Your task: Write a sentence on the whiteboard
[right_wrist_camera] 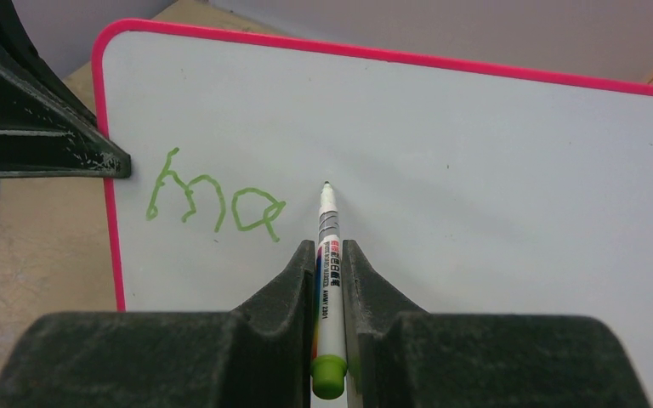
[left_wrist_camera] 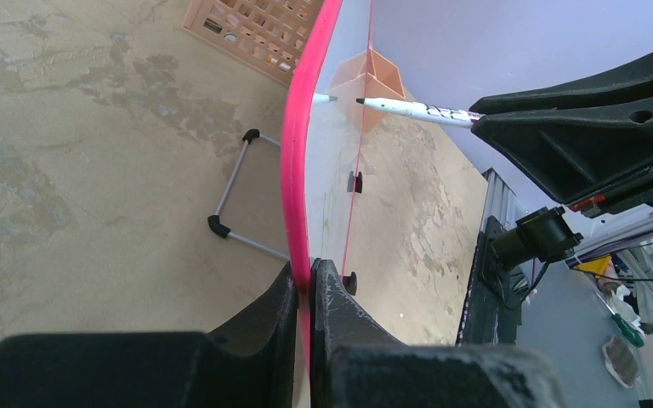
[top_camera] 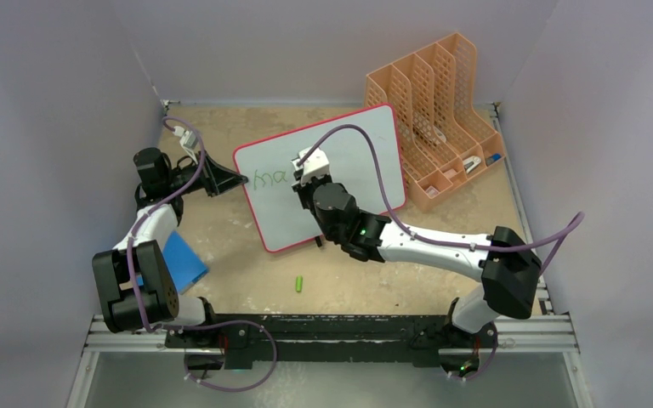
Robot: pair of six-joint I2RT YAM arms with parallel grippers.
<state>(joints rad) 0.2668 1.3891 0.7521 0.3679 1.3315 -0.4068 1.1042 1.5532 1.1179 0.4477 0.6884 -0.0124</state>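
The whiteboard (top_camera: 349, 153) with its pink-red rim stands tilted on wire legs at mid table. My left gripper (top_camera: 236, 179) is shut on its left rim (left_wrist_camera: 296, 195). Green writing (right_wrist_camera: 212, 202) reads "ma" near the board's left edge (top_camera: 269, 178). My right gripper (top_camera: 304, 177) is shut on a white marker (right_wrist_camera: 329, 263) with a green end. The marker's tip (right_wrist_camera: 326, 185) is at or just off the board, right of the "a"; contact is unclear. The marker also shows in the left wrist view (left_wrist_camera: 412, 109).
An orange slotted file rack (top_camera: 434, 119) stands behind the board at the right. A blue pad (top_camera: 183, 262) lies by the left arm. A green marker cap (top_camera: 300, 283) lies on the table in front of the board. Grey walls close in the table.
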